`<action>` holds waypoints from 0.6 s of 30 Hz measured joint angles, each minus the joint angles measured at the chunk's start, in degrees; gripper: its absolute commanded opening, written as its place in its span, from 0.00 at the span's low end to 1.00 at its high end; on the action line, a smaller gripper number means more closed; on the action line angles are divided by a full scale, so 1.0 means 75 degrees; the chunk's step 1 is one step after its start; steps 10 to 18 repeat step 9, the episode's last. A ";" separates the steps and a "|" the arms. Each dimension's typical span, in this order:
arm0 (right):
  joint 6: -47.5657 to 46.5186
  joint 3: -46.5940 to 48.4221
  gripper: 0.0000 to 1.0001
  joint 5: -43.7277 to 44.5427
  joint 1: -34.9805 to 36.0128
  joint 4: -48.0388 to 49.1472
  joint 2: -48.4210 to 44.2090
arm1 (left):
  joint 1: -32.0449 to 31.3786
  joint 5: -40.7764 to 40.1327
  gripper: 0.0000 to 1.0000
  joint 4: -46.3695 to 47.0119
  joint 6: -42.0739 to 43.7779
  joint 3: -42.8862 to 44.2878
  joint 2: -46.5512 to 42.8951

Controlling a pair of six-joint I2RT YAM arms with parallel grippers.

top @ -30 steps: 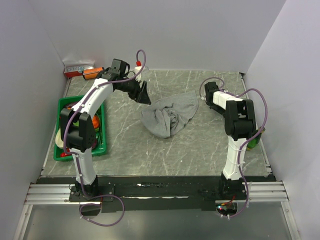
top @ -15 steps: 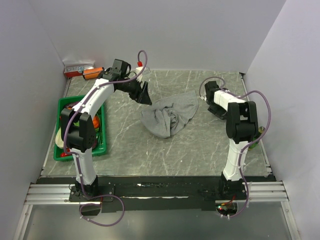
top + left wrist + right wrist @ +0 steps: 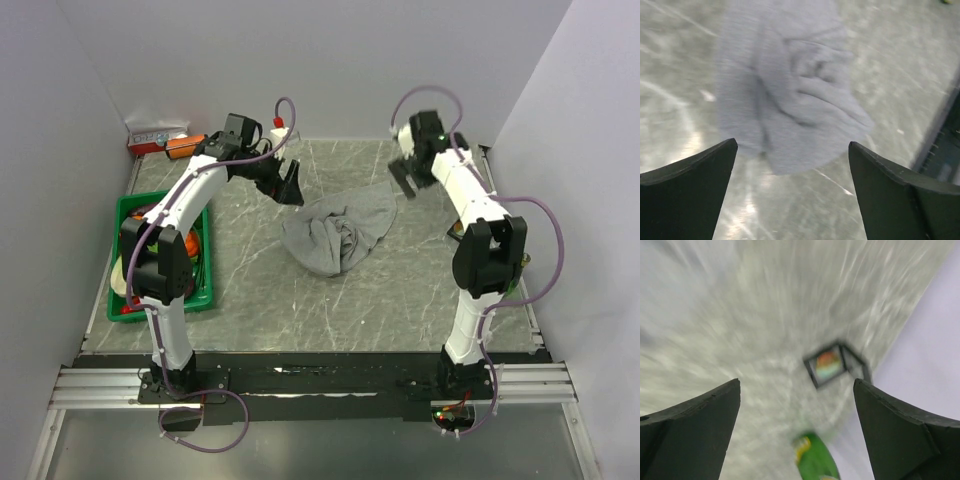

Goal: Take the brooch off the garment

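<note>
The green crate (image 3: 203, 292) sat at the near left of the counter (image 3: 300, 310). Mid-counter lay the rumpled grey garment (image 3: 340, 232); I couldn't make out the brooch on it. Just past its far-left edge hung the left hand (image 3: 290, 186), spread wide and empty. Near its far-right corner the right hand (image 3: 404, 180) was spread too.

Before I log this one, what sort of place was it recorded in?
Probably a robot lab cell, not a home: the left arm and right arm are bolted to a metal rail at the table edge, plain white walls box it in, and a green crate sits near the garment.
</note>
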 measured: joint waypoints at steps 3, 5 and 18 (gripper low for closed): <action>0.0463 0.0915 1.00 -0.0618 -0.0006 0.0114 -0.0277 | 0.0128 -0.0621 0.99 0.0306 -0.0079 0.0076 -0.0009; 0.0726 0.1361 1.00 -0.0880 -0.0006 0.0277 -0.0557 | 0.0370 -0.1035 0.99 0.0513 -0.0248 0.0178 -0.0015; 0.1087 0.2495 1.00 -0.1186 -0.0012 0.0734 -0.0825 | 0.1215 -0.1935 0.99 0.0909 -0.0705 0.0781 -0.0015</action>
